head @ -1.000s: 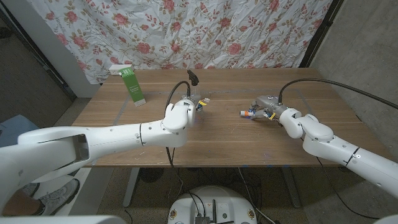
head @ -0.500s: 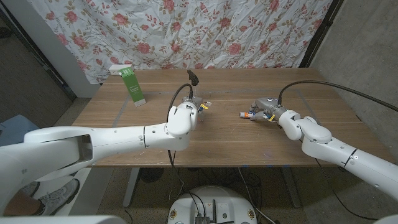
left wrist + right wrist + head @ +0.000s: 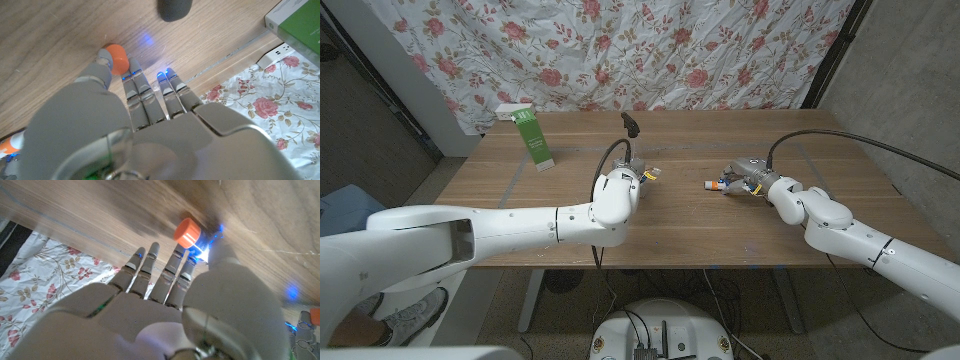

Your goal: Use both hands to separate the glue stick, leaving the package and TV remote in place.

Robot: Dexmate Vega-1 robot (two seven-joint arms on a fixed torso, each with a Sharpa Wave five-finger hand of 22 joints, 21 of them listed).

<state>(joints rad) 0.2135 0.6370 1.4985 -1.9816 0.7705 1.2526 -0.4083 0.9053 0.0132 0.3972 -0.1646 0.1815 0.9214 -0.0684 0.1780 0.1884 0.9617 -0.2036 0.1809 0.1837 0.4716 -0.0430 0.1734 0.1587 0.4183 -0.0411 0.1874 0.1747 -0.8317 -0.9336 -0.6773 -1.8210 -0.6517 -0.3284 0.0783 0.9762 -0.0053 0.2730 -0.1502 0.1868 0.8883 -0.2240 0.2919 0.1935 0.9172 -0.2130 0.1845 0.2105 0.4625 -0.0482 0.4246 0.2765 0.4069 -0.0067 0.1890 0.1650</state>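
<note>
Wooden table [image 3: 680, 215]: green package [image 3: 532, 138] far-left, dark remote [image 3: 631, 123] beyond left robot hand [image 3: 638, 166]; both robot hands' grasp unclear.

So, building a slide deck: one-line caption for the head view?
Left robot hand and right robot hand apart on wooden table, green package standing at far left.

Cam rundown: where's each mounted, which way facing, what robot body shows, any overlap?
Head view: on the robot's head, looking down over the wooden table; both arms, left hand, right hand.
Left wrist view: behind the left hand, facing the tabletop; it pinches an orange round piece.
Right wrist view: behind the right hand, facing the tabletop; it holds an orange-ended glue stick.
Shared: head and left wrist views both show the green-and-white package.
</note>
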